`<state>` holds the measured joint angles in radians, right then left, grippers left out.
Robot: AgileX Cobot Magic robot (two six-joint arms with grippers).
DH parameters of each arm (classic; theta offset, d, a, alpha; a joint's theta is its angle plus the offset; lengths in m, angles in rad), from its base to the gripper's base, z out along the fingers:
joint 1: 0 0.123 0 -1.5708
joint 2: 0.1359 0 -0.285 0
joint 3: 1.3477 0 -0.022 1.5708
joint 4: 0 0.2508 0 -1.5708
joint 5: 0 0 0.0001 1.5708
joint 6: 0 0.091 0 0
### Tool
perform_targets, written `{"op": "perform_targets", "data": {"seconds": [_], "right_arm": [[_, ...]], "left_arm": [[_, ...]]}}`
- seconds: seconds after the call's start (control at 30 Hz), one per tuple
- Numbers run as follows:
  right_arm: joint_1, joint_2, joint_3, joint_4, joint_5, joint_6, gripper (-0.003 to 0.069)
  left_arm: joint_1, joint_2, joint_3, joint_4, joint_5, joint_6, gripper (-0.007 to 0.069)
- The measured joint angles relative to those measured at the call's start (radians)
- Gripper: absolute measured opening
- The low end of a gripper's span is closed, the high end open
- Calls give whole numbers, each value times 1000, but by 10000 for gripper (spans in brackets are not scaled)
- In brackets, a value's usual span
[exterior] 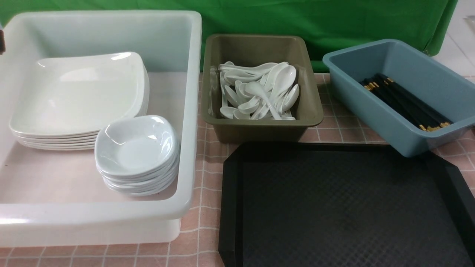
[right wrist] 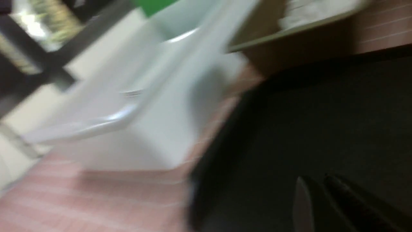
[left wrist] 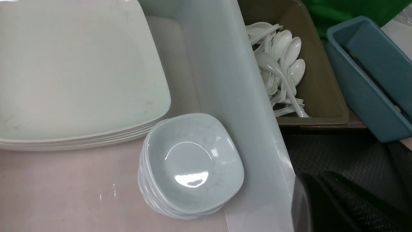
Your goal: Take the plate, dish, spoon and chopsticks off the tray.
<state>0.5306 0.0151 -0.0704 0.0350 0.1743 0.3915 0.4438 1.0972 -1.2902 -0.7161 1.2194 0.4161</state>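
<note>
Many spoons (exterior: pixel 259 92) fill olive bin (exterior: pixel 310 111).

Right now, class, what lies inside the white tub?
The white tub holds a stack of large plates and a stack of small dishes. Only each top piece shows fully; those beneath show only their edges.

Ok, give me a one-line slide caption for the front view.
Black tray bare; plates and dishes stacked in the white tub, spoons and chopsticks binned.
</note>
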Motion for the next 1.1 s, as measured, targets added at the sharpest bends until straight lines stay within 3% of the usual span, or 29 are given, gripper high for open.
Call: {"op": "perform_targets", "data": {"seconds": [0.07, 0.23, 0.43, 0.67, 0.9, 1.1], "right_arm": [[-121, 0, 46, -35, -6, 0, 111], [-304, 0, 64, -97, -35, 0, 121], [-425, 0, 64, -139, -35, 0, 129], [-467, 0, 64, -176, -35, 0, 143], [-467, 0, 64, -178, -35, 0, 156], [-467, 0, 59, -182, -1, -14, 168]], "left_arm": [[0, 0, 0, 4, 0, 27, -3], [0, 0, 0, 18, 0, 57, -3], [0, 0, 7, -1, -33, 45, -3], [-55, 1, 108, -31, -131, 45, -3], [-283, 43, 140, 40, -164, 45, -3], [-507, 71, 140, 186, -182, -18, -3]]}}
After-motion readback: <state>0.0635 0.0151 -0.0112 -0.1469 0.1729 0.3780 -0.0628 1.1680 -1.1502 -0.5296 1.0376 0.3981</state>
